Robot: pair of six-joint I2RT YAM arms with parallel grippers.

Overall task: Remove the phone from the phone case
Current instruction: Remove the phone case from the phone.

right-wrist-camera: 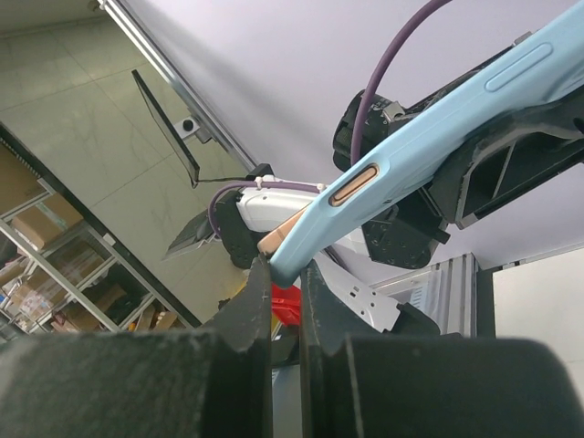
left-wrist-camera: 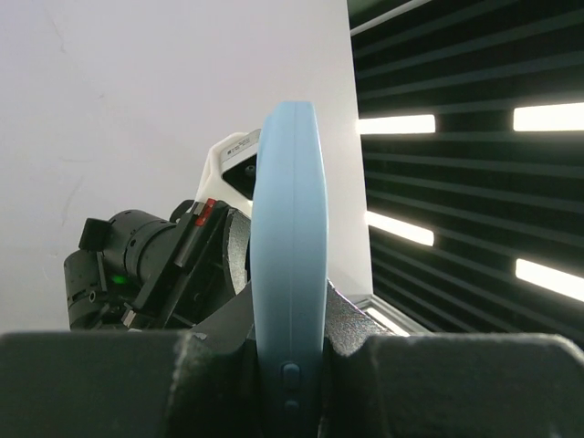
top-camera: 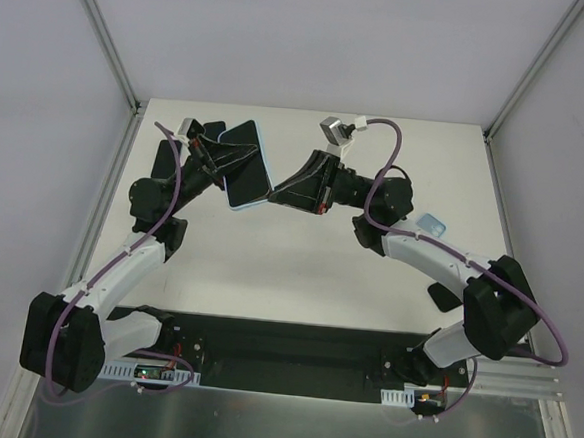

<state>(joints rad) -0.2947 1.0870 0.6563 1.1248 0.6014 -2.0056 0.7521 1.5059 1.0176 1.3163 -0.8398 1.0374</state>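
Two claws hold the phone [top-camera: 246, 166] in its case [right-wrist-camera: 411, 155] aloft.
Pale-blue case, copper side button [right-wrist-camera: 351, 185]; left claw [left-wrist-camera: 289, 365] clamps its long edge, right claw [right-wrist-camera: 285, 274] pinches one corner.

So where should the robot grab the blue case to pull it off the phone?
By a corner lip, coming from the right. The left gripper clamps the case flat across its faces, so the opposite corner sticks out free and thin enough to pinch. The right gripper pinches that corner now, likely a good spot to peel from.
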